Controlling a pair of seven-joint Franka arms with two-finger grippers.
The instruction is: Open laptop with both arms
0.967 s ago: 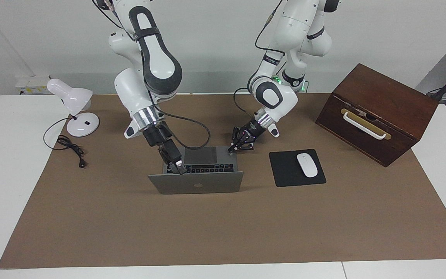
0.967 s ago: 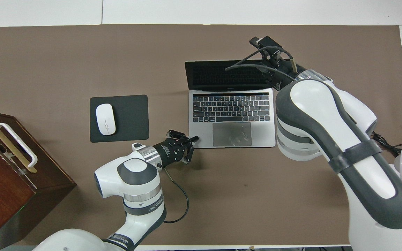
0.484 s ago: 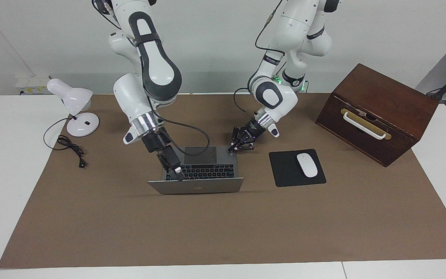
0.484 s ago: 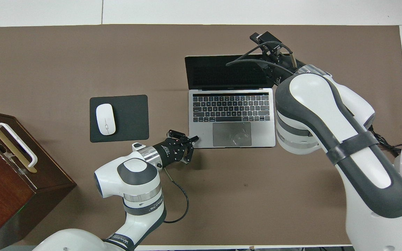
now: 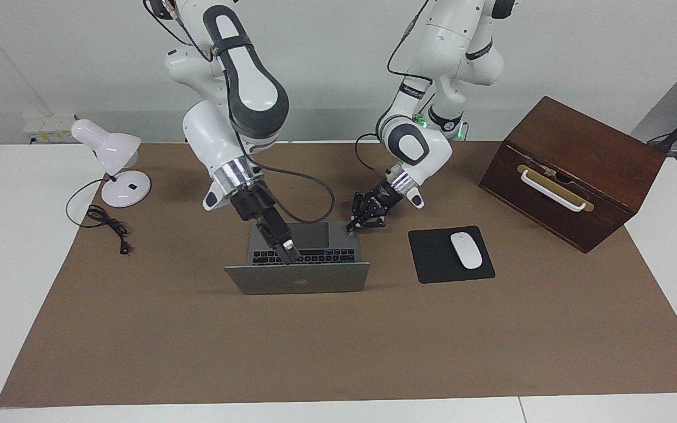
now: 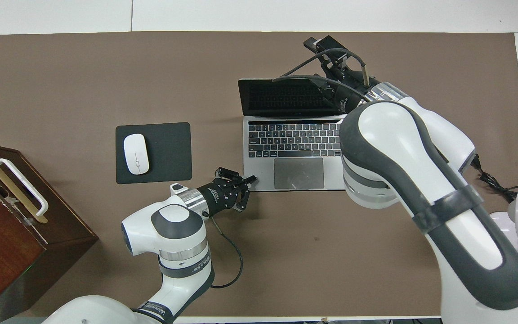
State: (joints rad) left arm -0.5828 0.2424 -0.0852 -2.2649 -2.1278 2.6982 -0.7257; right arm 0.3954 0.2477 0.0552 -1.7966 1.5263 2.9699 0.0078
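The silver-grey laptop (image 5: 297, 281) stands open in the middle of the brown mat, its lid tilted back and its keyboard (image 6: 292, 139) and trackpad showing. My left gripper (image 5: 350, 225) is shut, its fingertips resting on the corner of the laptop's base nearest the robots, toward the left arm's end (image 6: 251, 179). My right gripper (image 5: 291, 256) hangs at the top edge of the lid, about a third of the way along it (image 6: 317, 43). Whether it touches or grips the lid I cannot tell.
A black mouse pad (image 5: 432, 258) with a white mouse (image 5: 466, 249) lies beside the laptop toward the left arm's end. A dark wooden box (image 5: 573, 170) stands farther that way. A white desk lamp (image 5: 109, 153) and its cable (image 5: 106, 223) are at the right arm's end.
The right gripper has moved along the lid's top edge toward its middle. The lid tipped farther back, then came up a little. The left gripper has stayed on the base's corner.
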